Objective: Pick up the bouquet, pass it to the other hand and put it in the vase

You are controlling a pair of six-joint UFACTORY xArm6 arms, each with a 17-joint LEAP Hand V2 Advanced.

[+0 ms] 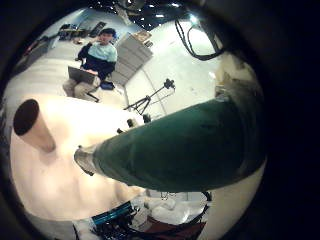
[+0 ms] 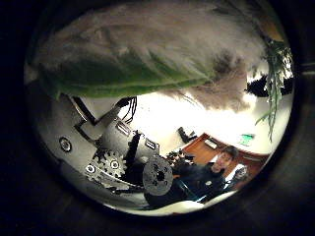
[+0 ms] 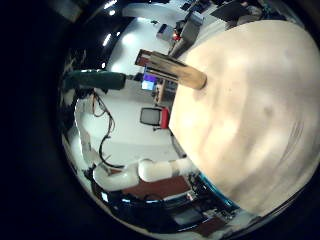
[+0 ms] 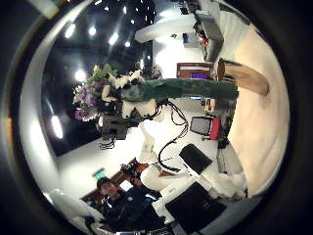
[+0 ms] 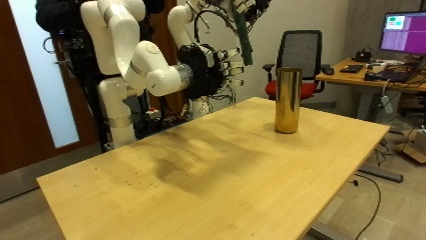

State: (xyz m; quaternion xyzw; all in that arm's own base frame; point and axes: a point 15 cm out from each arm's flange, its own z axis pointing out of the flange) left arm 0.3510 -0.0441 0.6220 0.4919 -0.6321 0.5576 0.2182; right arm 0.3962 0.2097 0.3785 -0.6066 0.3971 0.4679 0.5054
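My left hand (image 5: 229, 22) is raised behind the table's far side, shut on the bouquet (image 5: 249, 14). The right thumb side palm view shows that hand (image 4: 125, 110) gripping the bouquet (image 4: 103, 86), with its flowers at one end and its dark green wrap (image 4: 191, 88) pointing toward the vase (image 4: 240, 76). The wrap fills the left little finger side palm view (image 1: 180, 140), and leaves and petals lie close in the left thumb side palm view (image 2: 148, 54). My right hand (image 5: 213, 68) hangs lower beside it with relaxed fingers. The tall brass vase (image 5: 286, 100) stands upright near the table's far edge.
The wooden table (image 5: 200, 170) is bare except for the vase. A black office chair (image 5: 301, 55) and a desk with a monitor (image 5: 404, 35) stand behind the vase. The table top (image 3: 250, 110) and the vase (image 3: 172, 68) show in the right little finger side palm view.
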